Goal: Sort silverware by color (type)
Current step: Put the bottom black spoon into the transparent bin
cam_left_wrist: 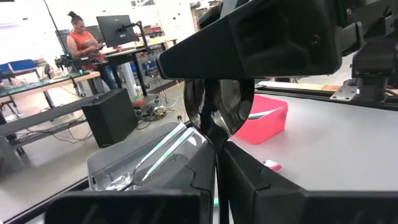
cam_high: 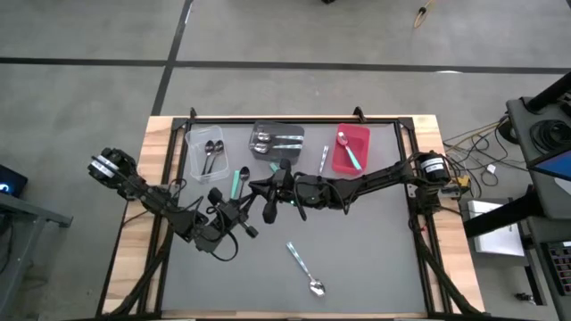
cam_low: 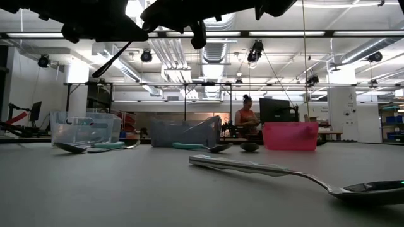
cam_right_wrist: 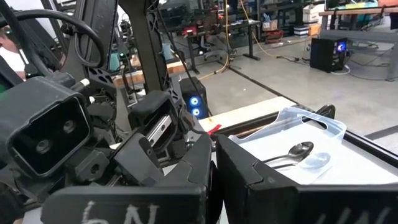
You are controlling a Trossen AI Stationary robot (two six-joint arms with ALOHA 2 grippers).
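Observation:
A black spoon [cam_left_wrist: 217, 109] stands bowl-up in the air above the table's middle, between my two grippers. My left gripper [cam_high: 248, 212] is shut on it from the near left. Coming in from the right, my right gripper [cam_high: 268, 194] meets it tip to tip and is shut as well. On the mat lie a teal-handled spoon [cam_high: 238, 181], a silver spoon [cam_high: 305, 267] near the front, and another spoon [cam_high: 323, 160] between the bins. My left gripper pinches the black spoon's handle just below the bowl [cam_left_wrist: 217, 144] between its two fingers, which reach level toward the far right. The spoon stands upright above the fingers, clear of the table. My right gripper lies over the top of the bowl [cam_left_wrist: 211, 82]. Its own finger [cam_left_wrist: 261, 43] hides the place of contact, so I cannot make out its hold.
Along the far edge stand a clear bin [cam_high: 207, 153] with black spoons, a dark grey bin [cam_high: 277, 140] with silver spoons and a red bin [cam_high: 351, 149] with a teal-handled spoon. A person is at a desk in the room beyond the table.

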